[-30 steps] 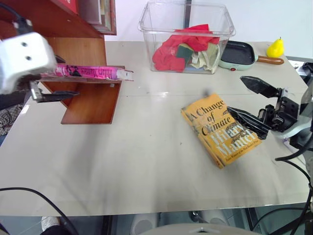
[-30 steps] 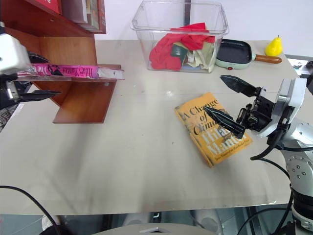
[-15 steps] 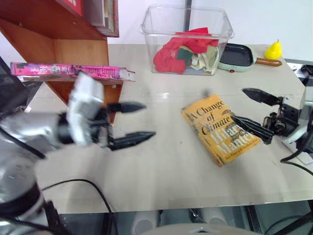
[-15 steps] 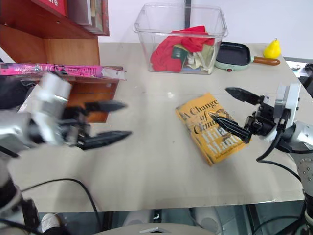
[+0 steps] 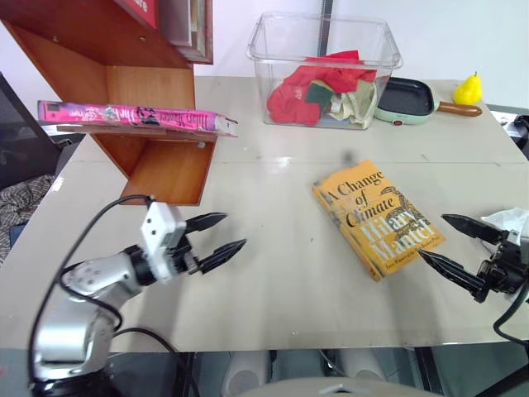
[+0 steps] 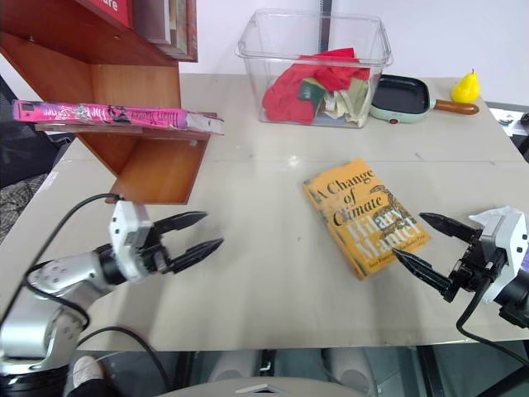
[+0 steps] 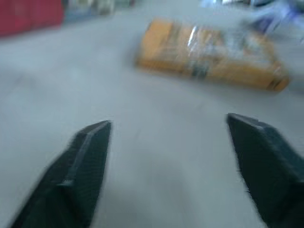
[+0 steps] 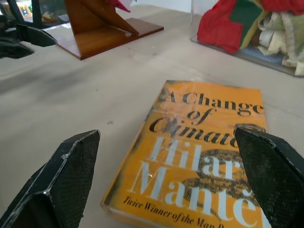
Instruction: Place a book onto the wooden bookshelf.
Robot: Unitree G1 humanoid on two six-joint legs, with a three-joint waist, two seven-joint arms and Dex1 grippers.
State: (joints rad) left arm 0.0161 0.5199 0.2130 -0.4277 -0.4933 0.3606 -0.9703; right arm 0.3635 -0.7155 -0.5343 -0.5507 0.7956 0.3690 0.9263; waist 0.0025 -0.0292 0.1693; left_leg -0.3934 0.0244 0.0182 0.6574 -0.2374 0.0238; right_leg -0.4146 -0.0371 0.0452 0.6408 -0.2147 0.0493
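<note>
The wooden bookshelf carries the book, overhanging its board, well clear of both empty, parted grippers: left gripper, right gripper. Bumped, the overhang could be tipped off.

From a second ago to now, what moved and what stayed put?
The left gripper left the pink book on the shelf, dropped down over the table and narrowed its jaws, holding nothing. The right gripper sank and pulled back from the yellow book, jaws wide open. Both books, the bin, pan and pear stayed put.
</note>
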